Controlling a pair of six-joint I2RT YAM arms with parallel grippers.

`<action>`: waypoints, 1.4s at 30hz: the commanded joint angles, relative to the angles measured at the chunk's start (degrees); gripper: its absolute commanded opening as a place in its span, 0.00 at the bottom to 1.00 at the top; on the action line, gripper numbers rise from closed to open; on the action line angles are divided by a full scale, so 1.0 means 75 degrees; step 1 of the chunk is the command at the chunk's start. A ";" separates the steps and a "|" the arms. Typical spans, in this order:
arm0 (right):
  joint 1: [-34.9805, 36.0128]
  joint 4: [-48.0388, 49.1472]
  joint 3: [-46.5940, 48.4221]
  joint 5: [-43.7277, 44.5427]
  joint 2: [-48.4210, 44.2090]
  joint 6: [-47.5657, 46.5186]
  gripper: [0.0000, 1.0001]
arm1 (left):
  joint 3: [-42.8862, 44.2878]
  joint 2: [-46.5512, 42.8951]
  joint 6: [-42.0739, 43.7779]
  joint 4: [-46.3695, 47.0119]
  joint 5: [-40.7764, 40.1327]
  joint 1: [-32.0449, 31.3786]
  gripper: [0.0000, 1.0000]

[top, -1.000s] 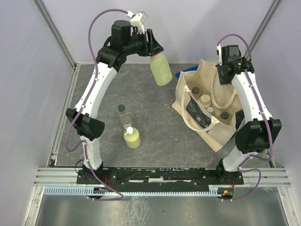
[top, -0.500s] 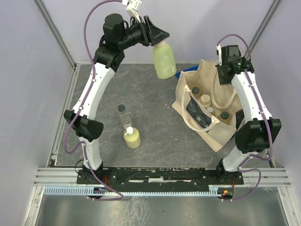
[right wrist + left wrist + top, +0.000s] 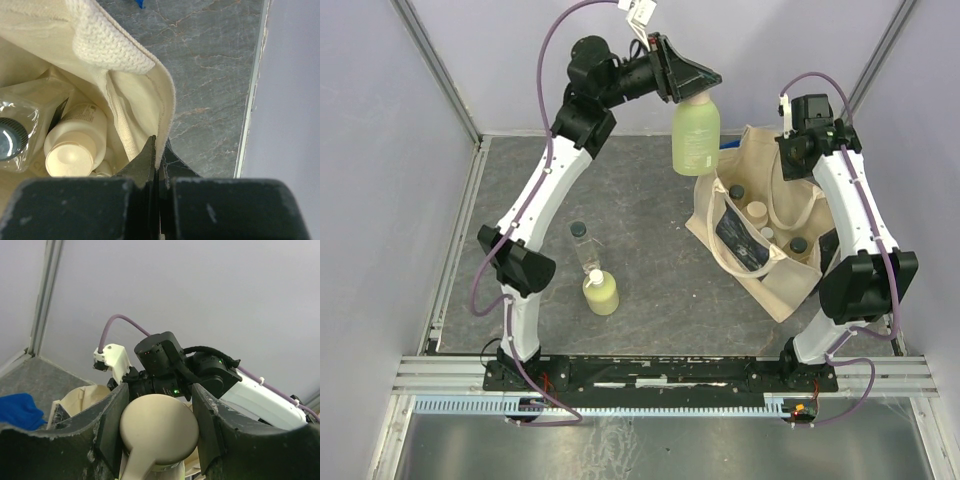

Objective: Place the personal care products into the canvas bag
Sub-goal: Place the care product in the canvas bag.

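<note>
My left gripper (image 3: 698,92) is shut on the pale cap (image 3: 159,429) of a tall yellow-green bottle (image 3: 695,140), which hangs high in the air just left of the canvas bag (image 3: 790,280). The bag stands open at the right with several bottles and a jar (image 3: 757,211) inside. My right gripper (image 3: 160,162) is shut on the bag's far rim (image 3: 167,110) and holds it up. A clear black-capped bottle (image 3: 584,247) and a round yellow-green bottle (image 3: 601,293) stand on the dark table top at the left.
A blue cloth (image 3: 725,153) lies behind the bag, also at the left edge of the left wrist view (image 3: 17,410). Grey walls enclose the table, with metal rails (image 3: 455,240) at the left and near edges.
My left arm has carried the tall yellow-green bottle rightwards and turned it upright, up to the bag's left edge. The right arm and bag have not moved.
</note>
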 commanded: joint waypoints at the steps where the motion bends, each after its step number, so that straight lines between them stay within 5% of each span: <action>1: 0.0088 0.0018 0.0390 -0.0619 0.0010 0.0234 0.01 | 0.0559 -0.0112 -0.0487 0.1374 0.0035 -0.0209 0.03; 30: 0.0335 -0.0409 0.0081 -0.0776 -0.1162 0.0478 0.00 | 0.0604 0.0970 -0.0074 0.2478 -0.0967 -0.1786 0.03; 42: 0.0328 -0.0919 0.0792 0.0329 -0.0718 0.0669 0.00 | -0.1156 0.0886 0.1394 0.2247 -0.1723 -0.2206 0.03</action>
